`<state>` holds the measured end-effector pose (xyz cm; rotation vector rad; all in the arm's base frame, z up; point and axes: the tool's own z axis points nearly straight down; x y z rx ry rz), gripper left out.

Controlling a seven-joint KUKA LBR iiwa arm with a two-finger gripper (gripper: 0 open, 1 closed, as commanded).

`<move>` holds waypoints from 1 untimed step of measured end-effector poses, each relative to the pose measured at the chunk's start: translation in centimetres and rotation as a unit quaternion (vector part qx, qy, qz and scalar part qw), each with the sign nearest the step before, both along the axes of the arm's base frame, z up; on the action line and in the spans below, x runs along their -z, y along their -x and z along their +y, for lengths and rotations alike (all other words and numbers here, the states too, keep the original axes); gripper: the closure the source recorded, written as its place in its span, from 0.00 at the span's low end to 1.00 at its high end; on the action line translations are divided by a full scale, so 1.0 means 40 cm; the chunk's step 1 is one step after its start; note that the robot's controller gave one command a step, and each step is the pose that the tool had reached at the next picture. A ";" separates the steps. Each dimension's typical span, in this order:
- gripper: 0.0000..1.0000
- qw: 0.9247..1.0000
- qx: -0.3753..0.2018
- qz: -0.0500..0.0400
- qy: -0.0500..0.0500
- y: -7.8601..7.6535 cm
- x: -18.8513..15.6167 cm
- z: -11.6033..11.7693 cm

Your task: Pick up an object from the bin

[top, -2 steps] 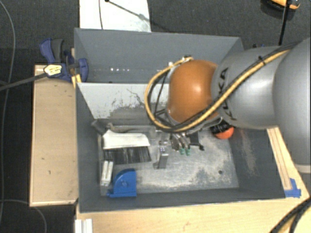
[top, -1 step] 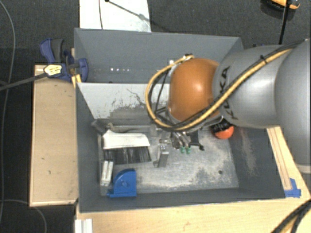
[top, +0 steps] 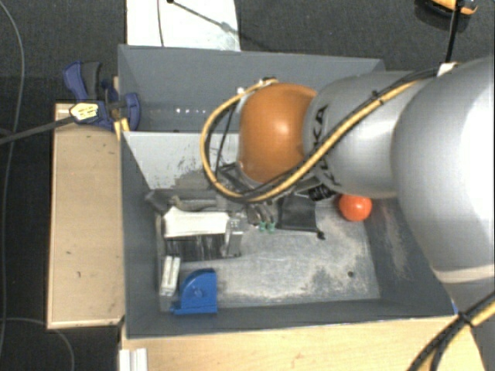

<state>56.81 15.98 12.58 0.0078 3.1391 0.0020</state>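
Several things ring the claw point(top: 238, 236) in the camera view: a white block point(top: 193, 224) just beside it on the view's left, and a black piece point(top: 298, 216) on the other side. Whether the claw is released or clenched cannot be told (the wrist overhangs it). The block looks stiff, light and smooth, so its long flat sides would suit a grip.

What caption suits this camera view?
Robot gripper low in grey bin beside white block, blue piece and orange ball nearby.
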 end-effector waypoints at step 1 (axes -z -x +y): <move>0.00 1.000 -0.006 0.001 -0.002 -0.019 0.039 0.048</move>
